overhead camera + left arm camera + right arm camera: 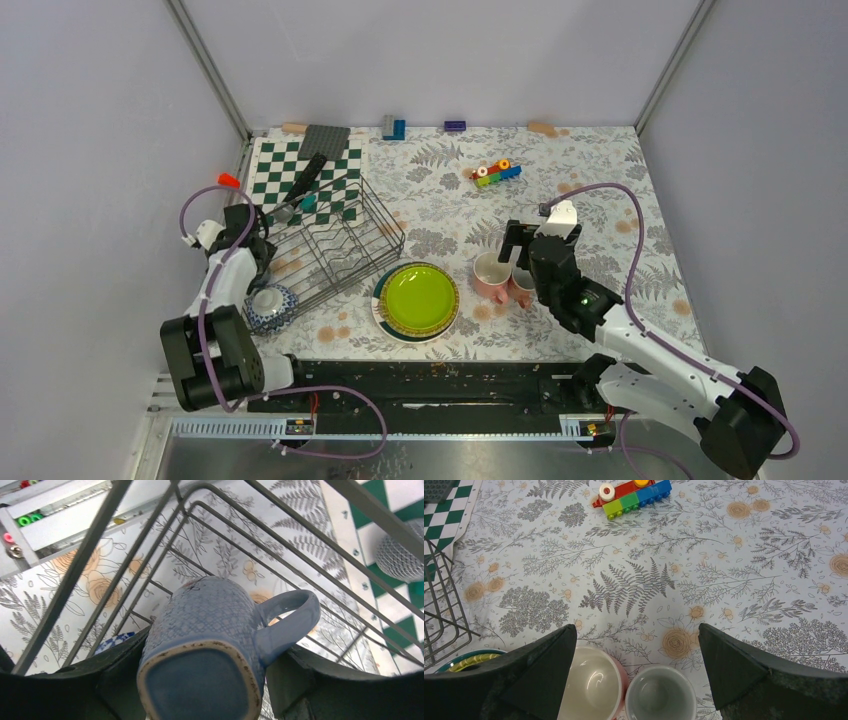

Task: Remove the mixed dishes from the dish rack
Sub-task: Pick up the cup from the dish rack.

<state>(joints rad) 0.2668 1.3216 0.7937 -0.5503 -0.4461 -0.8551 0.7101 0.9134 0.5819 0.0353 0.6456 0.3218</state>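
**Left gripper [220,642] clamped on a blue mug [210,615]; right gripper [636,630] spread over the pink cups [624,692]**

Grey walls close in a worktop [590,160] covered with a fern-and-flower cloth. The dish rack [345,240], grey wire, stands toward the left edge. Its far end lies over a green-and-white chequered board [275,165] in the far-left corner. Near the middle of the near edge sits a stack of plates [418,300]: lime-green on top, a yellow rim under it, a dark green rim lowest.

The left arm reaches to the rack's near-left corner. In its wrist view the two fingers [112,680] press on opposite sides of the blue mug. The mug's base faces the camera and its handle sticks out to the right. Rack wires cross close behind the mug; whether it is inside the rack or just outside cannot be told.

The right gripper hangs just above the two pink cups with its jaws spread wide, holding and touching nothing. The cups stand upright side by side, just right of the plates.

A blue-and-white patterned bowl [272,308] rests by the left edge, inside the rack's near-left corner. A short row of coloured toy bricks [495,172] lies well apart, toward the far edge.
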